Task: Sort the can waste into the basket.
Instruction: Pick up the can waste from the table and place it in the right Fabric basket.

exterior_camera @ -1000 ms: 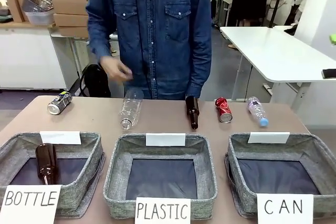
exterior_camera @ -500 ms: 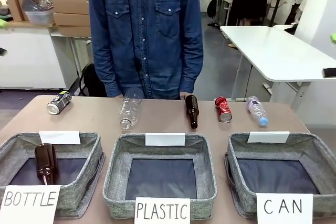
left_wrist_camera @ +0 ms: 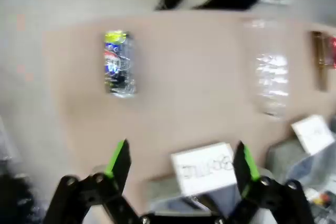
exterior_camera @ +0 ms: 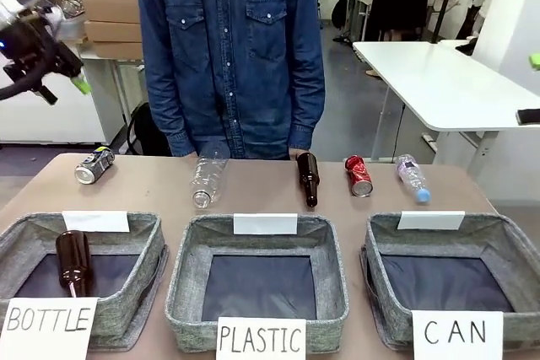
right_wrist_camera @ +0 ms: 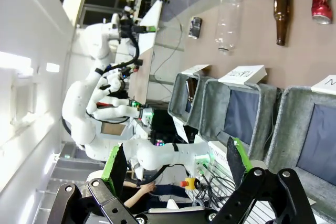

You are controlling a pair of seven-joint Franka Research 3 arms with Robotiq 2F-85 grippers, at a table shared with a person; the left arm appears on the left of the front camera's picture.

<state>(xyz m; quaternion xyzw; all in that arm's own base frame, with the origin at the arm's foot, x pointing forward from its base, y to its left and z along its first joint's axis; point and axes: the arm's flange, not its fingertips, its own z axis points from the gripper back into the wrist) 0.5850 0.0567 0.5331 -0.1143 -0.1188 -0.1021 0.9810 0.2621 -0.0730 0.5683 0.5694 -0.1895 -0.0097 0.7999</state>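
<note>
Ok so here's the layout. The dark can [exterior_camera: 94,165] is lying on its side at the far left of the surface [exterior_camera: 152,191], well apart from everything else. The red can [exterior_camera: 359,176] is dented and also on its side, over on the far right part, sitting between a brown bottle [exterior_camera: 308,179] and a small clear bottle [exterior_camera: 411,179] with a blue cap. A bigger clear bottle [exterior_camera: 209,176] lies between the dark can and the brown one.

Three grey fabric baskets line the near edge. The one with the CAN card [exterior_camera: 489,223] is on the right, and you just see its dark floor, so neither can is in there. The PLASTIC basket [exterior_camera: 190,242] is in the middle, and the BOTTLE basket [exterior_camera: 152,233] on the left has another brown bottle [exterior_camera: 73,260] in it.

The left hand [exterior_camera: 66,90] is up in the air at the top left, above and behind the dark can, not touching anything. From its own wrist camera the left hand [left_wrist_camera: 181,158] has its fingers spread wide with nothing between them, and the dark can [left_wrist_camera: 118,64] is visible beyond them, a bit blurry. The right hand [right_wrist_camera: 176,165] is also wide apart and holding nothing; its camera looks across the whole surface from the side, well away from the cans.

A person in a denim shirt [exterior_camera: 232,48] is standing at the far side, arms down.
</note>
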